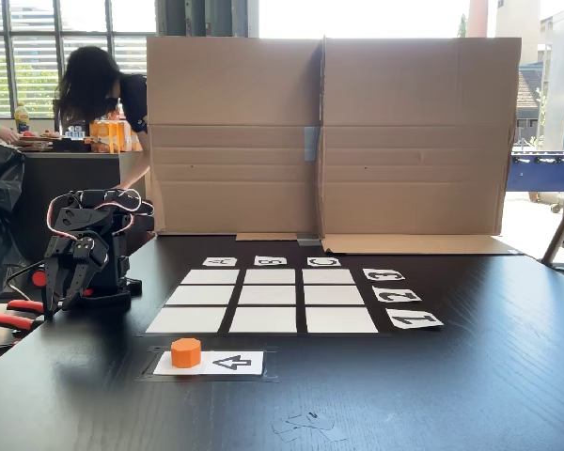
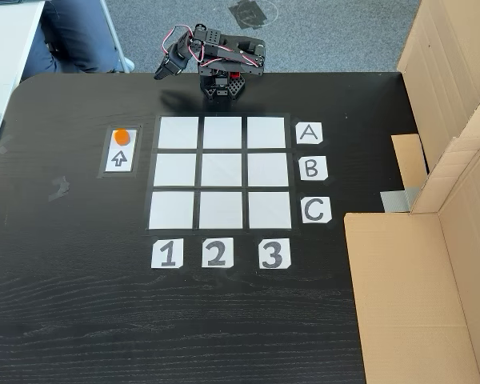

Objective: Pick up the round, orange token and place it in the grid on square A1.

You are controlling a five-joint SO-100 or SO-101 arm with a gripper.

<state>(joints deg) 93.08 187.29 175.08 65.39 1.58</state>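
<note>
The orange token sits on one end of a white arrow card, just outside the grid. Square A1 is the bare corner square nearest the token, near-left in one fixed view and top-left in the other. The black arm stands folded at the table edge beyond the A row. Its gripper hangs tip-down, looks shut with nothing in it, and is well apart from the token.
Letter cards A, B, C and number cards 1, 2, 3 edge the grid. A cardboard wall closes off one side. A person bends over a counter behind. Red clamp handles are beside the arm.
</note>
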